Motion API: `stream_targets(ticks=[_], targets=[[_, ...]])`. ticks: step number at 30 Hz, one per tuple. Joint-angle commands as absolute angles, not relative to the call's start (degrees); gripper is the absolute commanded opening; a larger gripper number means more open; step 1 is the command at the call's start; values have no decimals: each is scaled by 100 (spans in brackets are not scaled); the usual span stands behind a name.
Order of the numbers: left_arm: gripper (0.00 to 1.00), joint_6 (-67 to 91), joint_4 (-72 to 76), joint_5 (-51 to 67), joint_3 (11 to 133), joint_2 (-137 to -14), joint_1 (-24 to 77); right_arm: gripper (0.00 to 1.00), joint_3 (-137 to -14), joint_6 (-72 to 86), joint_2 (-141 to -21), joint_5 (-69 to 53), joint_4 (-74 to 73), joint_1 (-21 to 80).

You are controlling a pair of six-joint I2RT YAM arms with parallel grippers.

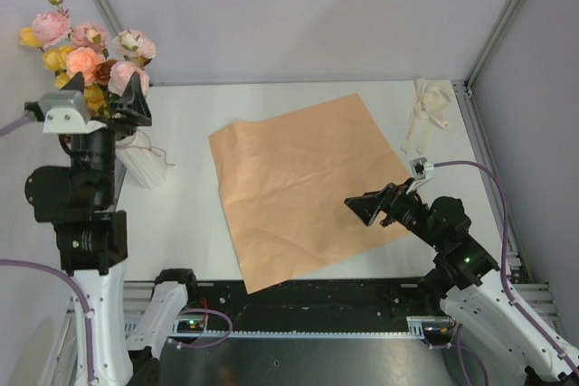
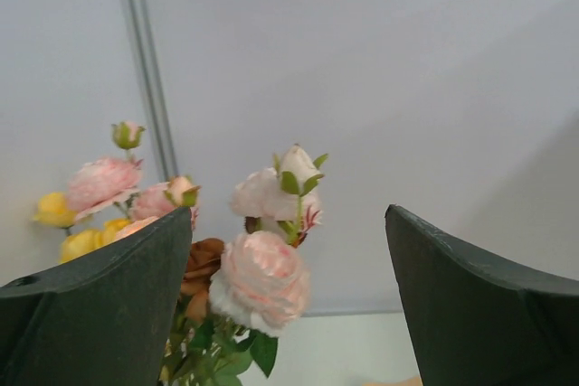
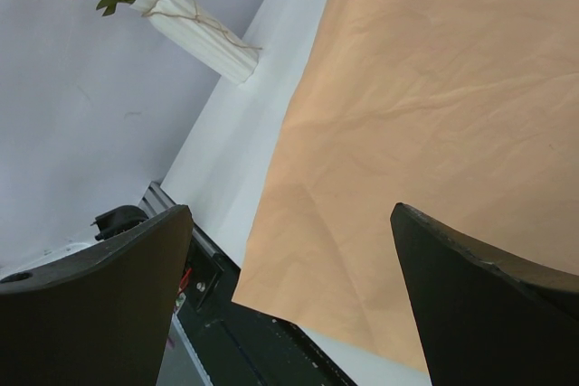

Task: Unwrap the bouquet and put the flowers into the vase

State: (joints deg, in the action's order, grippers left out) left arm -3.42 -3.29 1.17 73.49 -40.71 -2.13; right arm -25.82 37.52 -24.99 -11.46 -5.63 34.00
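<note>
Flowers (image 1: 83, 61) in vase (image 1: 145, 167); left tool (image 1: 104, 89) just beside

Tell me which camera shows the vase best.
Right wrist: the vase shows its whole ribbed body and tied neck, unobstructed. Top external shows only part of it beside the left arm, which covers the rest. Left wrist shows only the flowers, no vase.
</note>
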Motion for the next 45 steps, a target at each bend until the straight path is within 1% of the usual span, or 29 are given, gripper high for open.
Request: stream_targets(ticks=[1,7,11,16,19,23,28,37,41,45], targets=[[91,-167,-657,752,7702,-4574,-253,98,-2593,3749,-2544,-1196,-336,3384],[90,-447,-649,721,8093,-5234,-255,98,-2593,3739,-2572,-1203,-291,3380],[87,-594,-655,314,8162,-5496,-253,98,-2593,3744,-2575,-1188,-320,3384],[81,-769,-668,-993,7605,-5303,-250,98,-2593,3716,-2520,-1153,-404,3383],[79,-890,-657,-1657,7113,-5196,-249,98,-2593,3698,-2497,-1129,-436,3382],[75,-927,-497,-2112,6593,-5051,-260,98,-2593,3687,-2504,-1146,-440,3384],[71,-909,-441,-2498,6397,-5008,-263,98,-2593,3682,-2457,-1129,-494,3381],[72,-781,-745,-2788,6526,-4966,-258,98,-2593,3722,-2332,-1128,-522,3381],[71,-758,-921,-2839,6382,-4948,-261,98,-2593,3785,-2321,-1126,-490,3384],[77,-708,-1051,-2737,6283,-4945,-261,98,-2593,3821,-2307,-1159,-523,3381]])
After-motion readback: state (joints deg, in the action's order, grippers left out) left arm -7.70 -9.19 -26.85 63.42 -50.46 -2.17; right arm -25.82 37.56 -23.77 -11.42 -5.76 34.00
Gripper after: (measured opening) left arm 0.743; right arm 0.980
